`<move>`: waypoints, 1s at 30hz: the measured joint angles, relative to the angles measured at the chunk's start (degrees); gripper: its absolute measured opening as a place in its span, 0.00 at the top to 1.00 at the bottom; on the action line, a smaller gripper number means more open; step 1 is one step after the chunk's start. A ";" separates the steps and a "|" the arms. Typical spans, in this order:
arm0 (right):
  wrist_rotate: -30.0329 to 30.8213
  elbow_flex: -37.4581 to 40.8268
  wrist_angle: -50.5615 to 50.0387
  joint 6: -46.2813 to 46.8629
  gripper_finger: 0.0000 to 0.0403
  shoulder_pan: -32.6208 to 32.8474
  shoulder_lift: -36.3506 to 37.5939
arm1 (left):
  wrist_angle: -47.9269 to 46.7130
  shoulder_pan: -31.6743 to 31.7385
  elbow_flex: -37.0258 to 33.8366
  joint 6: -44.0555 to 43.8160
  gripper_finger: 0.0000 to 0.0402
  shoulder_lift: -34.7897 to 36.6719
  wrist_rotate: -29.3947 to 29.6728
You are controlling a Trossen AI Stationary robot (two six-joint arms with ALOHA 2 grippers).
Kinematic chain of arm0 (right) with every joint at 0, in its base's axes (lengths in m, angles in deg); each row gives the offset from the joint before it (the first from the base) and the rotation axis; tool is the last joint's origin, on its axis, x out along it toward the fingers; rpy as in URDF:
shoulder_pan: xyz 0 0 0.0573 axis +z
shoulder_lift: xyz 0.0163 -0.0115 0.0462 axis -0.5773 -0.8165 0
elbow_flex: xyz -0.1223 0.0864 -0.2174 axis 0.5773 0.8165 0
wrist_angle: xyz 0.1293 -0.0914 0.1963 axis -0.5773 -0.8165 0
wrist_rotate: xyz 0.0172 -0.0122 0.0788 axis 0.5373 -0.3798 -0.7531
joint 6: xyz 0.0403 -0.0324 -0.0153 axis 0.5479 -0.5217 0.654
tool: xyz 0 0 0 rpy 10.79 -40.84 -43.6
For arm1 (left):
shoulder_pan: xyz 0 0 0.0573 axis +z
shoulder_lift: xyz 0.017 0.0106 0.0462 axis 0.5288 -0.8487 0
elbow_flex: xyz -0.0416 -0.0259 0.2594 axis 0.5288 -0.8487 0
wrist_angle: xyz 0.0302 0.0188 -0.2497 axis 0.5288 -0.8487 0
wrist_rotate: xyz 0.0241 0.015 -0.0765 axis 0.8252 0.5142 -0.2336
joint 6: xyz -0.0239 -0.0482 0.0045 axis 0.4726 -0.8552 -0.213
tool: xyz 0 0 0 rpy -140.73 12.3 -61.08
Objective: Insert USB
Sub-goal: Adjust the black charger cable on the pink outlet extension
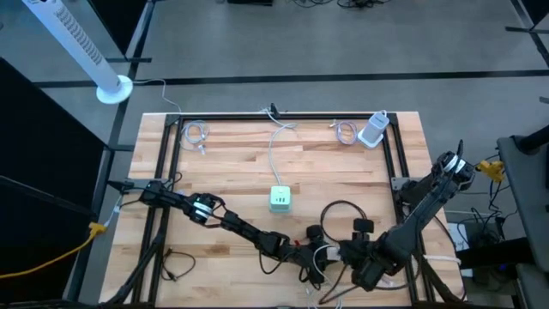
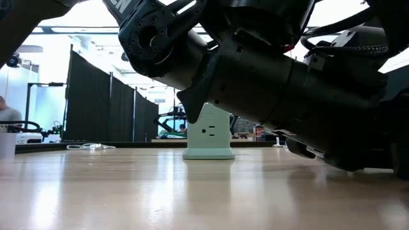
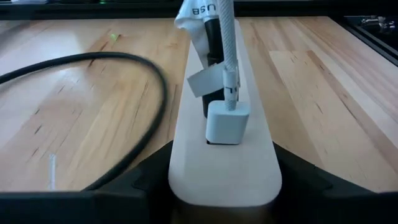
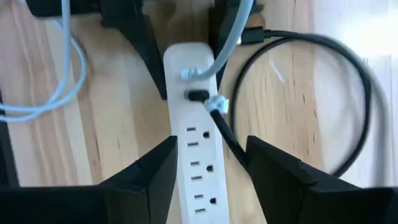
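Strip [image 4: 194,155], white, plugs seated, at table's six o'clock: my left gripper [image 3: 221,193] clasps its end, my right gripper [image 4: 205,180] straddles it, released.

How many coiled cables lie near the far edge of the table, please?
2. One coiled cable lies at the far left corner; the other coiled cable lies at the far right, beside the white charger. More may be hidden under the arms.
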 joint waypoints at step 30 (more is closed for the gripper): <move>2.94 4.48 8.57 -4.82 0.97 -1.68 -0.83 | -0.02 0.09 0.00 -0.66 0.52 -0.02 0.50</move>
